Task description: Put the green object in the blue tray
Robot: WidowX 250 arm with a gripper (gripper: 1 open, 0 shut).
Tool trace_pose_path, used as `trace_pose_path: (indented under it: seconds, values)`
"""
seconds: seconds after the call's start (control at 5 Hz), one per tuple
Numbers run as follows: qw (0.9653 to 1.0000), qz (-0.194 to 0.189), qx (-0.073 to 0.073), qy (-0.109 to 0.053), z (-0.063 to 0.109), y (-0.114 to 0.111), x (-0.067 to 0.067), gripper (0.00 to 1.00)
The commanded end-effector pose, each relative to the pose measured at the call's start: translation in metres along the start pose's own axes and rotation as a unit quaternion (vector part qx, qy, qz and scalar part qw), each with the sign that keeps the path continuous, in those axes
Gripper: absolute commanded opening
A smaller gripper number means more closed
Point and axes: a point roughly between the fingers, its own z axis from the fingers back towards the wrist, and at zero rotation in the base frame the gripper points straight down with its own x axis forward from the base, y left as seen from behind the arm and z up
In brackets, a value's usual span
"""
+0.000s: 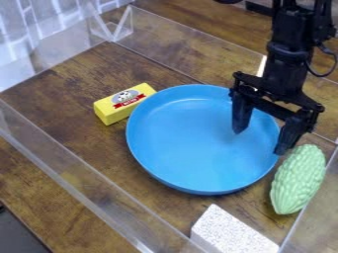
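Pincer [263, 126] spread wide, empty, over right edge of blue tray [165, 126]. Green object [298, 178] on desk just beside, lower right. Risk: off-centre descent nudges rounded gourd, rolls away.

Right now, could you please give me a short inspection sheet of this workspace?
Surface: dark wooden table, with clear walls around it.
Job's things: green object on the table right of the blue tray; tray holds nothing.
Clutter: yellow block at the tray's left rim; white speckled block at the front.
Grippers: gripper open, pointing down over the tray's right side, fingers holding nothing.
Cables: black cable by the arm.
Surroundings: whitish surface beyond the clear walls, back left.
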Motion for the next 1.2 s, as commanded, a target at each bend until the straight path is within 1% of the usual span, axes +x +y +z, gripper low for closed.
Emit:
trace_pose_path:
  seconds: [0.0,0.2,0.8,1.0]
  values:
    - [0.9992,-0.014,-0.001,-0.038,0.018,-0.011,0.010,1.00]
    - [0.9990,-0.017,-0.008,-0.040,0.012,-0.019,0.012,1.00]
    - [0.9979,-0.025,-0.022,-0.055,-0.006,-0.043,0.016,1.00]
    - [0.9973,-0.029,-0.027,-0.061,-0.009,-0.046,0.016,1.00]
